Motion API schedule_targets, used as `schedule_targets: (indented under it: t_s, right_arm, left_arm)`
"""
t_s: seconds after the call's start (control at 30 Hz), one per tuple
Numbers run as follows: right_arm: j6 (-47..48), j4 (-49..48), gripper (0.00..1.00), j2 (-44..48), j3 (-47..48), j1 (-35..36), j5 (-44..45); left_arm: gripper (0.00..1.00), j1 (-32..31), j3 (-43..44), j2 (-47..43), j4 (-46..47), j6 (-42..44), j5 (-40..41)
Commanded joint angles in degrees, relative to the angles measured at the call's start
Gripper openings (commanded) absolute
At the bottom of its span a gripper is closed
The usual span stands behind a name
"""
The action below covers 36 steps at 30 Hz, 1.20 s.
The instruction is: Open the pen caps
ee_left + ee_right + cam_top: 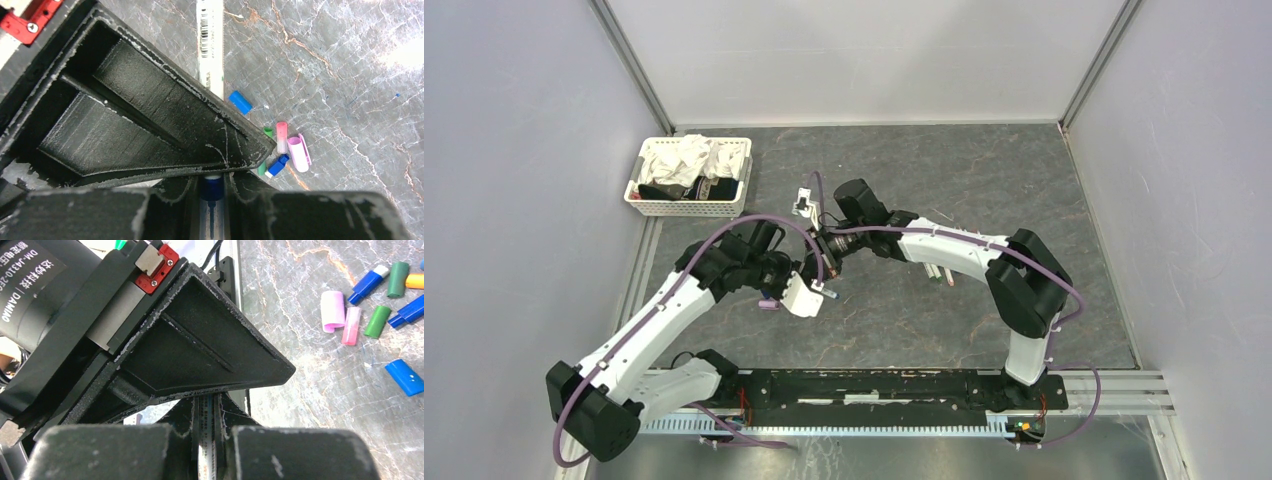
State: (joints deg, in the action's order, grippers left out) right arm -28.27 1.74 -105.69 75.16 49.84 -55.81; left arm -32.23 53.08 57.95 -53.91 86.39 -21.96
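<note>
Both grippers meet at the table's middle on one white-barrelled pen. My left gripper [821, 290] is shut on its dark blue capped end [212, 189]; the white barrel [210, 50] runs on past the upper finger. My right gripper [828, 250] is shut on the same pen's barrel [206, 432]. Several loose pen caps lie on the table beside the jaws: blue [240, 102], pink [282, 136], a wider pink-purple one [298, 154] and green [268, 132]. The right wrist view shows the same group, with blue [404, 377], green [377, 321], pink [351, 326] and orange [415, 280].
A white basket [646, 207] of cloths stands at the back left. A few pens [943, 274] lie partly hidden under the right arm. A small purple piece [768, 303] lies under the left arm. Grey walls close off three sides.
</note>
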Motion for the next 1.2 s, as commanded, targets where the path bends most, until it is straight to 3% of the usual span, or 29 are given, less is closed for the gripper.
schedule_targets:
  t_s: [0.0,0.53,1.17]
  right_arm:
    - [3.6,5.74,0.0,1.63,1.72,0.08,4.44]
    - [11.27,18.89,0.0,-2.34,10.88,0.12,8.76]
    - [12.76,20.64,0.0,-3.31,10.28,0.16,9.28]
  left_arm:
    - [0.02,-0.2,2.42,0.74,2.66,-4.26,0.44]
    - [0.02,-0.31,4.27,3.47,2.8,-4.93,-0.14]
    - [0.02,-0.41,6.09,6.58,2.86,-6.69,1.86]
